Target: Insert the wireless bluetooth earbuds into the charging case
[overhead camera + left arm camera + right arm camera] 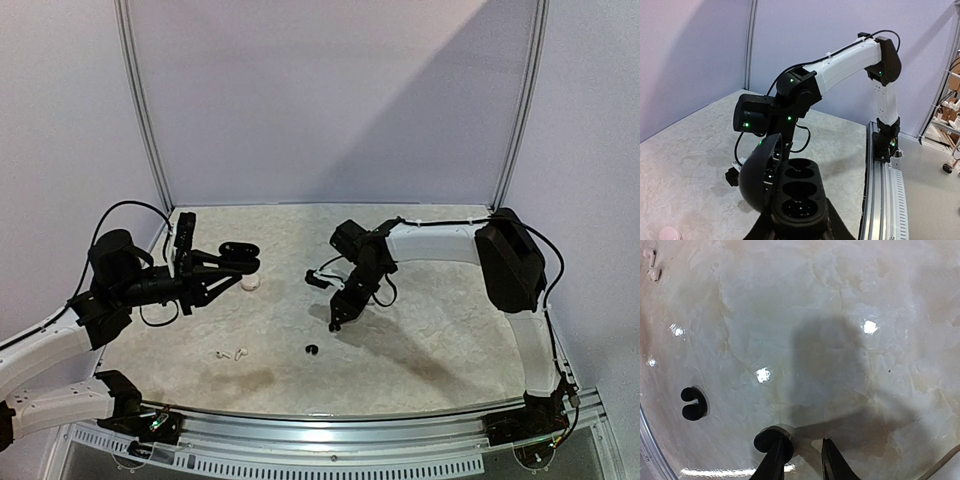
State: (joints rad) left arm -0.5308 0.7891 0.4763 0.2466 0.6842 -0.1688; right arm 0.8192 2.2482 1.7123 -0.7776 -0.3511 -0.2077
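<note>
The left arm's fingers [839, 231] pinch an open black pebble-shaped charging case [797, 196]; its wells are empty. The right arm's fingers [774, 458], slightly spread and gripping nothing, hang over the pale marbled worktop [865, 300] near a glossy black earbud [692, 403]. The picking step seems to be in hand. Next, these fingers should descend around that bud.

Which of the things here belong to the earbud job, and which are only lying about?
Job: black charging case, open, in the left gripper; black earbud; white earbuds.
Lying about: pale round object; shelving in the background.
</note>
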